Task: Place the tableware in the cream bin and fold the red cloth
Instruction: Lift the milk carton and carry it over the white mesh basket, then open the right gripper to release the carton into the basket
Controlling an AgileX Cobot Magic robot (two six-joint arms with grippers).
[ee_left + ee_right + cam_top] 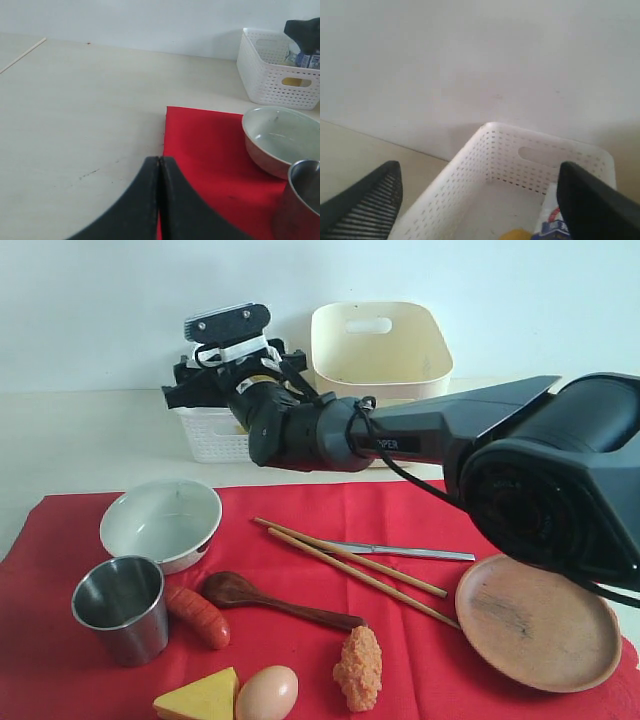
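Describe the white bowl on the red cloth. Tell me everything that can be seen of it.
The white bowl is round, wide and glossy, ceramic by the look, with faint marks on its pale inside. It stands upright and empty on the red cloth, near the cloth's back left corner in the exterior view. The steel cup stands just in front of it. Whether the two touch cannot be told.

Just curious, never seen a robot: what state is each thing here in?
white bowl, upright, empty.
steel cup, upright, empty.
brown plate, right way up, empty.
red cloth, spread out, unfolded.
cream bin, upright, open-topped.
left end effector, shut, holding nothing.
right end effector, open, over the white basket.
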